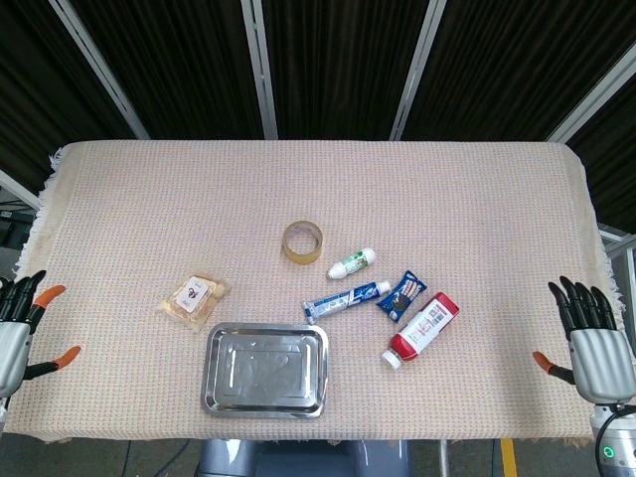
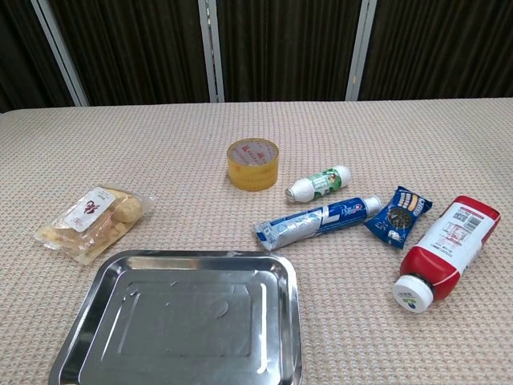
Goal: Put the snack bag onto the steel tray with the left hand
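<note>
A clear snack bag [image 1: 194,299] [image 2: 94,220] with a white label and yellow pieces inside lies flat on the cloth, just up-left of the steel tray [image 1: 265,401] [image 2: 120,355], which has nothing on it. At the table's left edge my left hand [image 1: 14,331] hovers open, fingers spread, far from the bag. Off the right edge my right hand [image 1: 592,338] is open too and holds nothing. Neither hand shows in the chest view.
A roll of yellow tape [image 1: 302,241] sits mid-table. To the tray's right lie a small white-green bottle [image 1: 353,262], a toothpaste tube [image 1: 346,299], a blue packet [image 1: 400,294] and a red bottle [image 1: 423,328]. A beige woven cloth [image 1: 149,199] covers the table.
</note>
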Motion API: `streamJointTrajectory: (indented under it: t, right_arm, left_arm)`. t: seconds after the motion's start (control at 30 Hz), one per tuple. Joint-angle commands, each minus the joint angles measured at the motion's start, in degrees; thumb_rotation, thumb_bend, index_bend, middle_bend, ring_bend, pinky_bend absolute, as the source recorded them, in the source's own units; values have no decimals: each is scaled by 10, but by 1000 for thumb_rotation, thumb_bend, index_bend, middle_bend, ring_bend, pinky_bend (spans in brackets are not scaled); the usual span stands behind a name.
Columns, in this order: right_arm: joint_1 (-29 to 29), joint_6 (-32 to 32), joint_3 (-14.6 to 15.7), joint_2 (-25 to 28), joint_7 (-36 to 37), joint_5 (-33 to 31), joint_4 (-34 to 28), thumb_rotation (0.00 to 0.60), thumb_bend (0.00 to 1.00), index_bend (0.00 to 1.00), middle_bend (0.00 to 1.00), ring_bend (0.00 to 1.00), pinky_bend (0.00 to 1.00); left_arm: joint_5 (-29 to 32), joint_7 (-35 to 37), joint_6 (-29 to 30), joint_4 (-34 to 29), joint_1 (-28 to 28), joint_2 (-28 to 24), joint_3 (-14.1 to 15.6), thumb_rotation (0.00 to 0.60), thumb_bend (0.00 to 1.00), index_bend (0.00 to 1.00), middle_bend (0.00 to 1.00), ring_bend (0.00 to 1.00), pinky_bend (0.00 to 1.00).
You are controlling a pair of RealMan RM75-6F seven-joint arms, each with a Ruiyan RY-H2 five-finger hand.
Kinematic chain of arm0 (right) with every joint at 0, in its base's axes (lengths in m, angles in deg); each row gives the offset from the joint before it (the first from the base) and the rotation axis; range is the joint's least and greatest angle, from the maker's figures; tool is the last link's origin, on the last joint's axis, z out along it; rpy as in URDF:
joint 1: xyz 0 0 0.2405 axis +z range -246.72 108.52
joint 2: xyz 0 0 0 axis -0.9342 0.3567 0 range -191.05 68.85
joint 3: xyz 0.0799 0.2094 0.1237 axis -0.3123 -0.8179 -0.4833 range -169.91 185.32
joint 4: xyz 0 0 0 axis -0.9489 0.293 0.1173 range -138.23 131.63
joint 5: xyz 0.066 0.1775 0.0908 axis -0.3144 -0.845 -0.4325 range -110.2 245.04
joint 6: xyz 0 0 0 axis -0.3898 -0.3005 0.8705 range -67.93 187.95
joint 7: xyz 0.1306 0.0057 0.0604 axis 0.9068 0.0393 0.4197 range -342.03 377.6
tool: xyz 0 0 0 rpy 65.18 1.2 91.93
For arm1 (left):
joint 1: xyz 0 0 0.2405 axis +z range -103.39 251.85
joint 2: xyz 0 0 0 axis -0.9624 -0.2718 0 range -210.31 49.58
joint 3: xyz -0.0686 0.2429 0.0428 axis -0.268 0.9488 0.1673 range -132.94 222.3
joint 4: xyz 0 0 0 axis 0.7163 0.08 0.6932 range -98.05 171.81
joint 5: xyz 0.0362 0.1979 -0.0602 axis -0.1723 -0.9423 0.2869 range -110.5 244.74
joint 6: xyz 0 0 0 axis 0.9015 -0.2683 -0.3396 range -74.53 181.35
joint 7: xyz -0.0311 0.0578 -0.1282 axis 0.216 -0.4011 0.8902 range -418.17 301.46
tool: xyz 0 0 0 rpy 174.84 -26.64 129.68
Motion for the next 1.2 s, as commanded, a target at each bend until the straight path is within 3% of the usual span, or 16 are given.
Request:
streamJointTrajectory:
  t: [0.03,0.27,0.6,0.9,1.2]
  right_arm:
    - [-1,0,1,-1,0,-1,1,600,55,14,7,0,23]
    - [2,-4,1,-2,0,-1,1,600,55,15,7,0,23]
    - [-3,0,1,2,4,-4,2,600,54,14,7,0,23]
    - [-13,14,1,7,9,-7,1,600,54,14,7,0,23]
    - [-18,17,-1,8,12,-12,3,600,55,14,7,0,23]
  left_arm:
    - [2,-1,-6,0,-3,1,-1,530,93,169,0,0,0]
    - [21,0,-71,2,-39,-3,-9,530,82,133,0,0,0]
    - [74,-25,-226,-6,-133,-7,-34,530,26,63,0,0,0]
    - [123,-75,-350,21,-216,31,-43,536,0,0,0,0,0]
    - [157,-127,-383,72,-252,104,-37,536,0,0,0,0,0]
